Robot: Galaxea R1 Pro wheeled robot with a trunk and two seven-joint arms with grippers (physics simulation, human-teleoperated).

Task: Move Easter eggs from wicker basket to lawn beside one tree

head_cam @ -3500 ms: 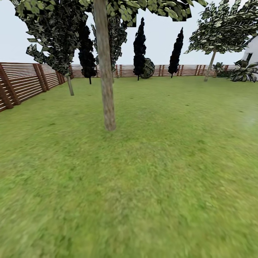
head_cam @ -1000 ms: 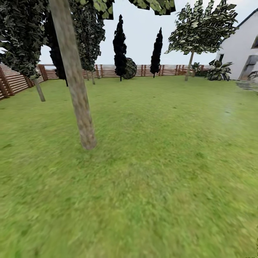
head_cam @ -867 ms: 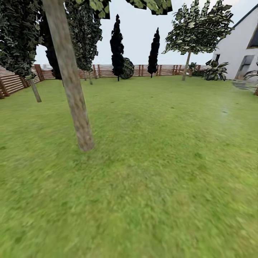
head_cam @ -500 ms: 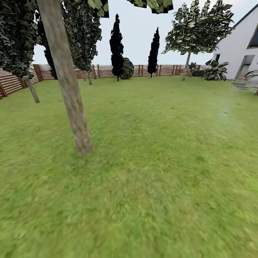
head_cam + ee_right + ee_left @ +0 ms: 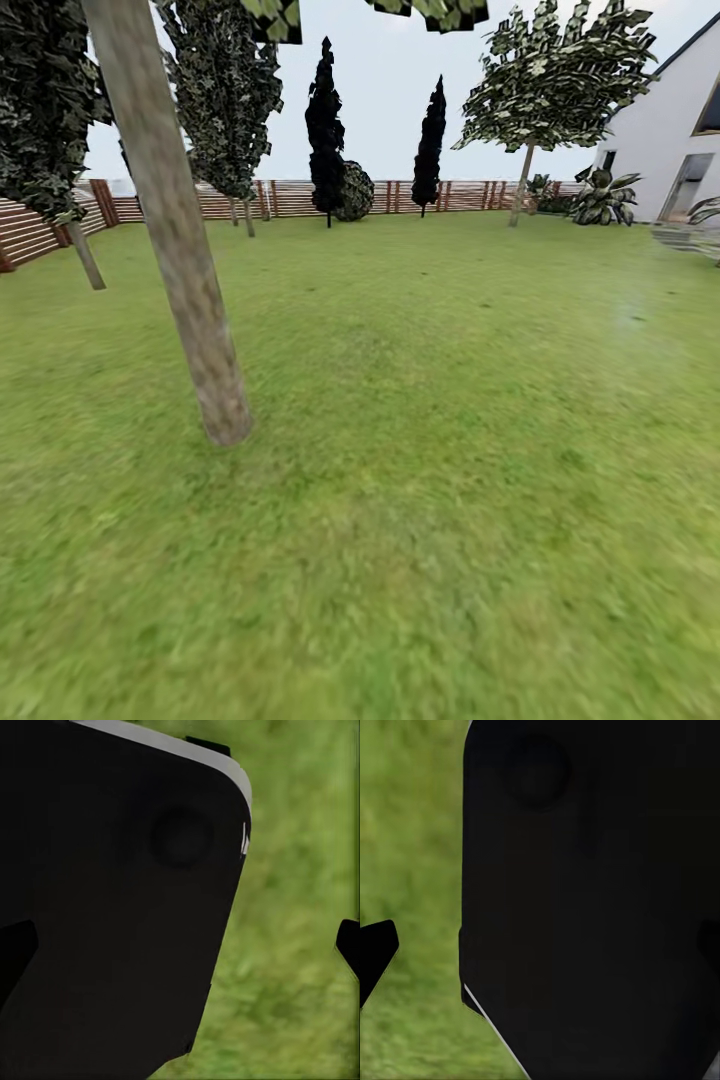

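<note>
Nearest tree (image 5: 185,280): trunk and crown cut off by the head view's top edge. Lawn (image 5: 420,520) near me renders blurry. House (image 5: 668,140) beyond the lawn is clipped at the edge. In both wrist views a black body blocks most of the grass (image 5: 412,847), so I can't tell how either end effector's jaws stand.
</note>
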